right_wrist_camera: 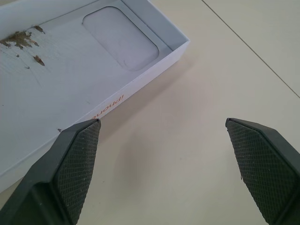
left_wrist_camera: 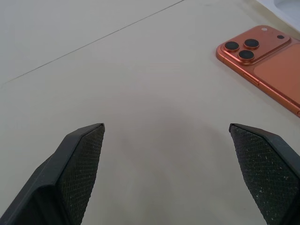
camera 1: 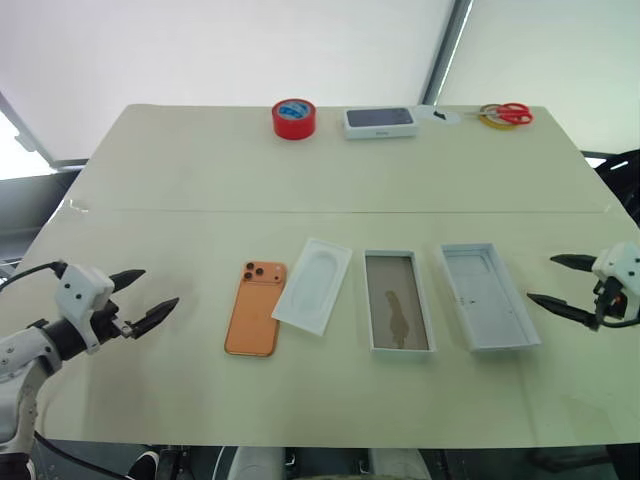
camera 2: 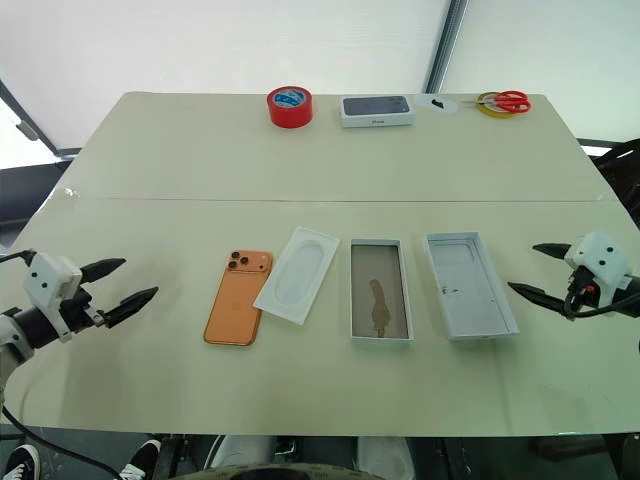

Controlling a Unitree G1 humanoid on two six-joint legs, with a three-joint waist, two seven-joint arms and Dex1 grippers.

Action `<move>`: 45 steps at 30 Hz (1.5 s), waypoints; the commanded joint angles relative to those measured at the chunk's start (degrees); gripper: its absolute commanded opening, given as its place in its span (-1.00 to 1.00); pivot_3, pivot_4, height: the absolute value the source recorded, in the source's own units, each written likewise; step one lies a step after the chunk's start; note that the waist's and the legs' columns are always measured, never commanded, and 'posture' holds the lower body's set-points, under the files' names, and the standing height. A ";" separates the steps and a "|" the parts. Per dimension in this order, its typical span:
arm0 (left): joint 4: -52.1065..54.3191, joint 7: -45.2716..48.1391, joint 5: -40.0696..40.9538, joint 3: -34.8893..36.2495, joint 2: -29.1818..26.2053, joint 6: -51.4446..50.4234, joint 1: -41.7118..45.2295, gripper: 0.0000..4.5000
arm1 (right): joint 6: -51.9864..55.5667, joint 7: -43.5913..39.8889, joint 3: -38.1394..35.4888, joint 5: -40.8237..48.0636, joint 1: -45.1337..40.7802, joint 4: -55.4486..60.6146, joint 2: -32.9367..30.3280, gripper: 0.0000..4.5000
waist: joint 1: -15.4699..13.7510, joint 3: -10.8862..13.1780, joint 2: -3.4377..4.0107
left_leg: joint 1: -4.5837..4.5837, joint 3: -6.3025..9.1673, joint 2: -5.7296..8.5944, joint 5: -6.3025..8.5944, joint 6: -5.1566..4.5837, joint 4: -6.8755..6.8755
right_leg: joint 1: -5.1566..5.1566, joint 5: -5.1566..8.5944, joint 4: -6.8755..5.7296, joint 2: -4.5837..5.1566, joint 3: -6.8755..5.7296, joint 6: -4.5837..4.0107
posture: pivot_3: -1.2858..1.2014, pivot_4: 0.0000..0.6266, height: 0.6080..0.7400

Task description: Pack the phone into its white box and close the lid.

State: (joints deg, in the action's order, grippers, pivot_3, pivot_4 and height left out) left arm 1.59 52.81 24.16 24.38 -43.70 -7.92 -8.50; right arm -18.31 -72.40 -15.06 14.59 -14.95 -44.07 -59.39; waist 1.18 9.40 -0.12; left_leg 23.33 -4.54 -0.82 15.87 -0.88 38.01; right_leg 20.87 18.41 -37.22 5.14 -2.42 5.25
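Observation:
The orange phone [camera 1: 256,307] lies back up on the table, its camera block at the far end. Right of it rests a thin white moulded insert [camera 1: 313,284]. Then comes the white box [camera 1: 398,301] with its brownish floor, and beside that the lid [camera 1: 487,295], lying inside up. My left gripper [camera 1: 145,296] hovers open left of the phone, nothing between its fingers. Open too, my right gripper [camera 1: 560,281] hangs just right of the lid. The left wrist view shows the phone's camera corner [left_wrist_camera: 253,47]; the right wrist view shows the lid's corner [right_wrist_camera: 93,61].
At the table's far edge sit a red tape roll [camera 1: 294,118], a closed white box with a dark top [camera 1: 380,121], and red-handled scissors on a tape ring [camera 1: 506,115]. A seam crosses the table [camera 1: 150,160] behind the row.

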 commanded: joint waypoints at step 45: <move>-2.05 -2.36 11.65 -17.59 8.64 -37.96 32.81 0.98 | 14.11 5.47 6.09 4.22 -4.60 32.32 10.40 0.98 | -0.71 0.03 -0.03 | 0.09 0.00 0.07 -0.08 0.05 0.22 | -0.05 -0.04 -0.15 -0.08 -0.06 0.09 | 0.03 -0.52 0.84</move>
State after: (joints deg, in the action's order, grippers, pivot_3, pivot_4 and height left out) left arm 0.23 49.62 33.36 6.94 -35.15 -42.58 22.81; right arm -4.28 -67.35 -8.25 18.30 -19.16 -13.65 -49.02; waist 0.46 9.43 -0.14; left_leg 23.42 -4.54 -0.75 15.79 -0.83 38.22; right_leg 20.83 18.37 -37.36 5.03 -2.48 5.34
